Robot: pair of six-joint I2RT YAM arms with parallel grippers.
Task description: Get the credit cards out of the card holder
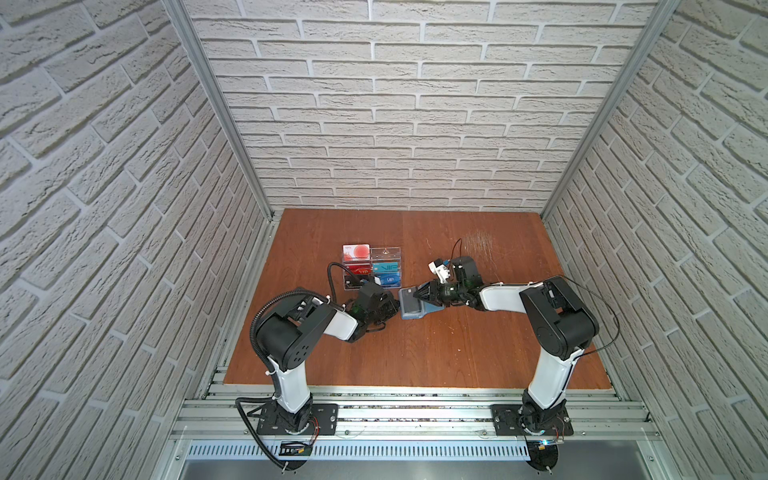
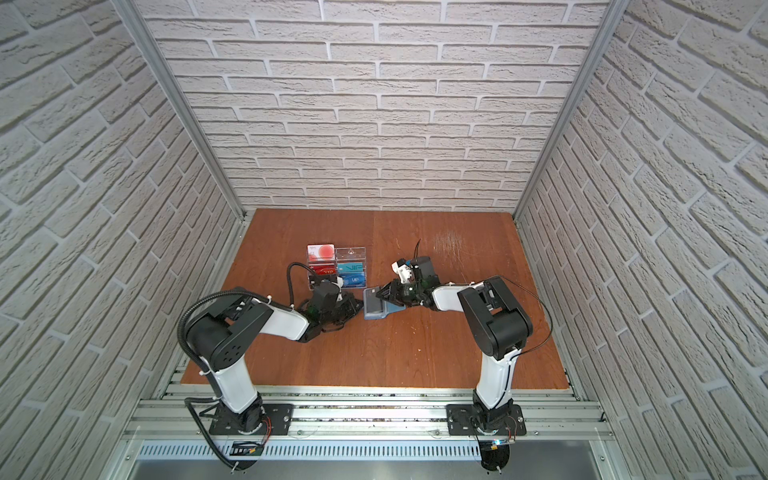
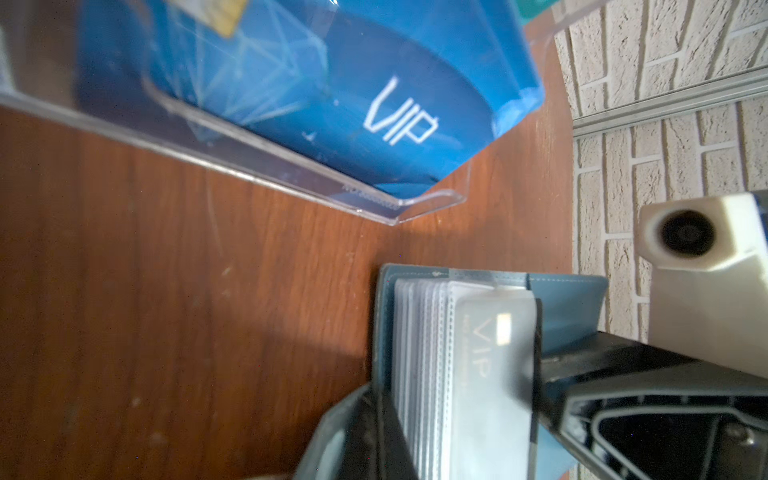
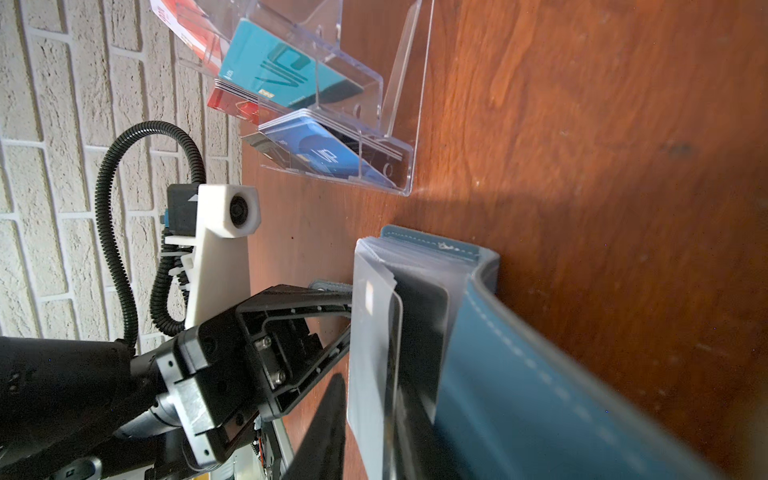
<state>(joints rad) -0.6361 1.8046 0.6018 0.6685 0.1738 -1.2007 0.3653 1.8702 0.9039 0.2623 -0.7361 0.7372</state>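
Card holder up close, open midway across the table, beside the rack. Cover clamped by left gripper; credit card in front sleeve not yet pinched by right gripper. Extraction not yet underway. Next: pinch the card, then pull straight along the sleeve, bracing the holder.

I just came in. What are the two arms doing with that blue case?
Both arms work on the slate-blue card holder, which is open on the table, near the clear rack. The left gripper is shut on the holder's edge and holds it. The right gripper is still part open at the dark VIP card in the front plastic sleeve. The card is not yet out.
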